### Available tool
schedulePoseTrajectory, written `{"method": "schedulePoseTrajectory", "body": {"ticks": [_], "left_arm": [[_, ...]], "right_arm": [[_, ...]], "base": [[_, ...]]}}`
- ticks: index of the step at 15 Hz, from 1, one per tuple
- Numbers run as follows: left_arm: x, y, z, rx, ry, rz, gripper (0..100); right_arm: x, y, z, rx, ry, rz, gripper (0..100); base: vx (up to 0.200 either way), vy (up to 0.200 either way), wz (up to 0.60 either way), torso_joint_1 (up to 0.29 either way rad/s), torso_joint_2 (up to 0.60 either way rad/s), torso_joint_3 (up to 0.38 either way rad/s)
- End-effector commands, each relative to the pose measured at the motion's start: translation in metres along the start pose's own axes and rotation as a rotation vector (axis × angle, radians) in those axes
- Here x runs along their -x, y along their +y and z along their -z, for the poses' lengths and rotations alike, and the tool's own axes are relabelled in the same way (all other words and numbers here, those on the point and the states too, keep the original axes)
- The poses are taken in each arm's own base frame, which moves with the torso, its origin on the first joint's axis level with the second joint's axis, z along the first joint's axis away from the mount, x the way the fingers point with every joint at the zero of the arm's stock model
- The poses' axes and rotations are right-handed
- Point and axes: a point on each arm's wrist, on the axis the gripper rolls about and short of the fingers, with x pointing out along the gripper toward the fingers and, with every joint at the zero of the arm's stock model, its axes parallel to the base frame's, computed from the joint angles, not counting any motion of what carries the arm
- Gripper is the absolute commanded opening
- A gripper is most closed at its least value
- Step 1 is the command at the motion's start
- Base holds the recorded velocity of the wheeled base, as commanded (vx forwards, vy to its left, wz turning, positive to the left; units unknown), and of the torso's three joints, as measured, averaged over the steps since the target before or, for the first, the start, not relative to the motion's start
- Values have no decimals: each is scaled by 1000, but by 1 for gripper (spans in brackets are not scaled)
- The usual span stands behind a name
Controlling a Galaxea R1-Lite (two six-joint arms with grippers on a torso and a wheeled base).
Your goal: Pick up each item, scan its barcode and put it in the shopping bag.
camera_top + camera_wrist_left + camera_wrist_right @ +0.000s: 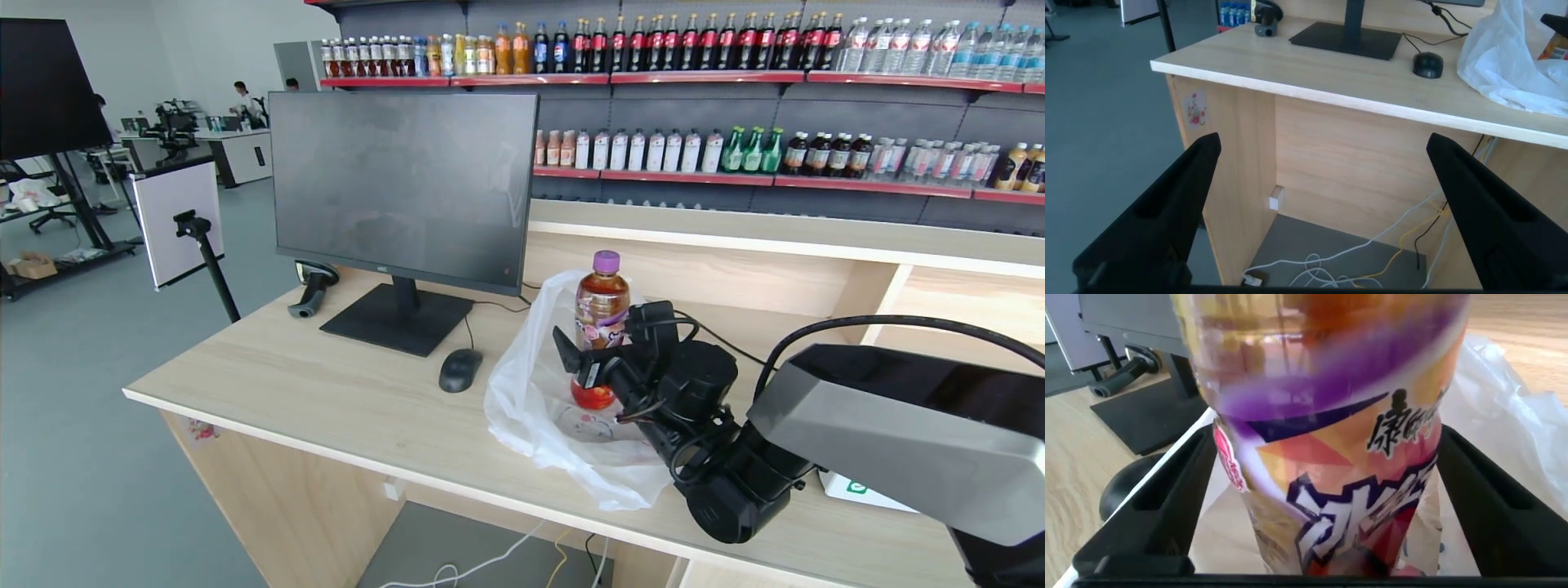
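Note:
A drink bottle (602, 314) with a purple cap and amber liquid stands upright inside the mouth of the clear plastic shopping bag (531, 400) on the counter. My right gripper (589, 359) is open around the bottle's lower half; the bottle (1331, 433) sits between both fingers (1159, 506) in the right wrist view. A black handheld barcode scanner (311, 294) rests on the counter left of the monitor. My left gripper (1327, 220) hangs open below the counter's front edge, in front of the desk's side panel, holding nothing.
A black monitor (404, 184) on its stand, a mouse (460, 369) and cables occupy the wooden counter (326, 392). A white box (857, 490) lies by my right arm. Shelves of bottles line the back wall. A tripod (204, 253) stands left of the counter.

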Motion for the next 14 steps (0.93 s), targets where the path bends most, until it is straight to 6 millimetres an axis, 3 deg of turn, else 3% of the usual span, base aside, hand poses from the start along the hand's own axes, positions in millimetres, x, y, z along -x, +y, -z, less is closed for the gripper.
{"method": "schedulePoseTrajectory", "body": {"ticks": [1, 4, 14], "left_arm": [[0, 0, 0, 0, -1, 0, 100], [0, 0, 0, 2, 2, 0, 100], [0, 0, 0, 9, 2, 0, 100]], "right_arm": [[4, 0, -4, -2, 4, 0, 100], [16, -3, -13, 1, 20, 2, 100], [53, -17, -78, -45, -58, 23, 100]], "base": [[0, 0, 0, 0, 0, 0], [0, 0, 0, 0, 0, 0], [0, 0, 0, 0, 0, 0]]}}
